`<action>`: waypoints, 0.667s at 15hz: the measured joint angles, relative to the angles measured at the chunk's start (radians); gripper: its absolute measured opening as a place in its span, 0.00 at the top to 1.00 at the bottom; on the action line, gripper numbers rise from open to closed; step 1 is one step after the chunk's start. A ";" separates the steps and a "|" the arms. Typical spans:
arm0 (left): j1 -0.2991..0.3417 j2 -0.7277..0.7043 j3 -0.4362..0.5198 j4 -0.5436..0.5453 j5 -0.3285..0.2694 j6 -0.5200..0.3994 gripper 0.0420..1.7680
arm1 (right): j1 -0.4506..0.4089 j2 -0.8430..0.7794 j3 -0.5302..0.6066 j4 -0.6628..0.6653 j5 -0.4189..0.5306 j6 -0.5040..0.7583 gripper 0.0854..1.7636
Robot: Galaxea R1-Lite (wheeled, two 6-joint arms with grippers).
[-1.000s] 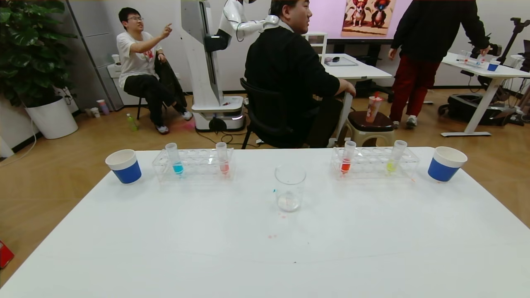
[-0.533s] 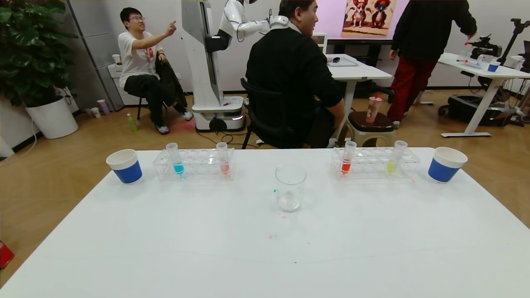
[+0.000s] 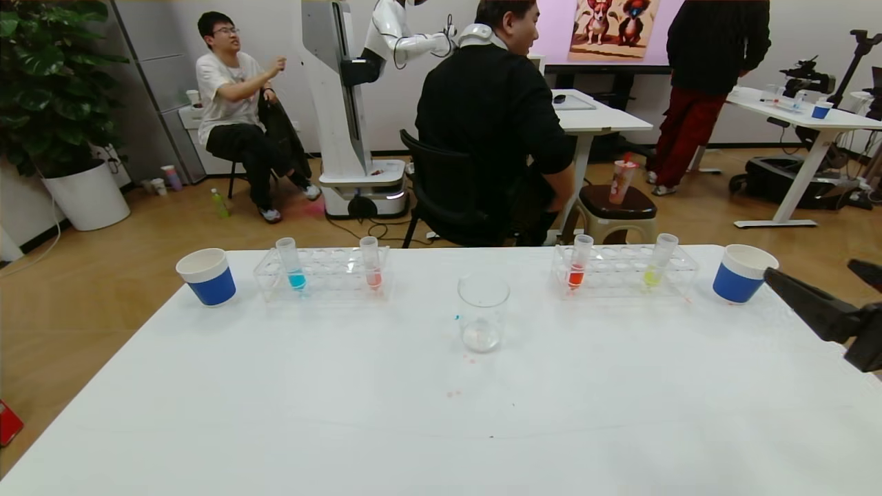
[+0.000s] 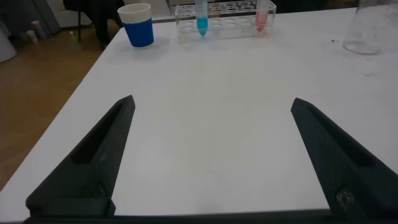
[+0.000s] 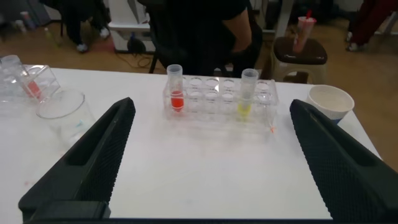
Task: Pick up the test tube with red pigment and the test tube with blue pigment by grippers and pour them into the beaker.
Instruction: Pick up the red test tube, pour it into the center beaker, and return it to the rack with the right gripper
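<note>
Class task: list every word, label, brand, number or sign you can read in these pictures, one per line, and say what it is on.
None can be read.
Seated man's white T-shirt: a red mark, too small to read.
Striped drink cup on the stool: markings too blurred to read.
Paper cups, test tubes and beaker: no print visible.

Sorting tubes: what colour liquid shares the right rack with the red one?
Yellow-green liquid in a clear tube; right wrist view.

Robotics lab: another robot [image 3: 386, 41], desks [image 3: 799, 114].

Bright, even indoor light, soft faint shadows, blurred near fingers [image 4: 93, 168] in both wrist views.
</note>
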 joint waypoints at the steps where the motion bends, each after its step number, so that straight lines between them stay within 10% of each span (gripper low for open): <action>1: 0.000 0.000 0.000 0.000 0.000 0.000 0.01 | 0.017 0.059 -0.002 -0.054 -0.003 0.000 0.02; 10: 0.000 0.000 0.000 0.000 0.000 0.000 0.01 | 0.123 0.592 -0.154 -0.419 -0.107 0.000 0.02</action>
